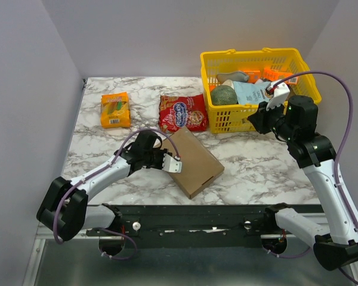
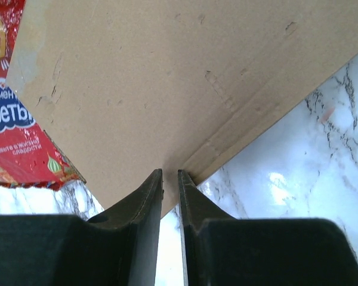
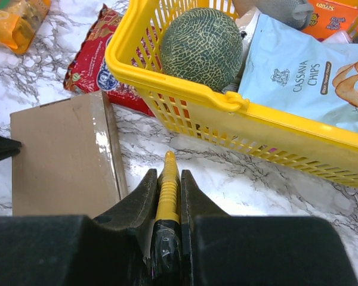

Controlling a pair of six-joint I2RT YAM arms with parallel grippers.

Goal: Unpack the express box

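Note:
The express box, plain brown cardboard and closed, lies flat and askew on the marble table near the front middle. It fills the left wrist view and shows in the right wrist view with a taped edge. My left gripper is at the box's left edge with its jaws almost together and nothing between them, right at a box corner. My right gripper hovers in front of the yellow basket and is shut on a yellow ribbed tool that points mostly sideways, to the left.
The yellow basket at the back right holds a green melon, a cassava chips bag and other packs. A red snack bag lies just behind the box. An orange packet lies at the back left.

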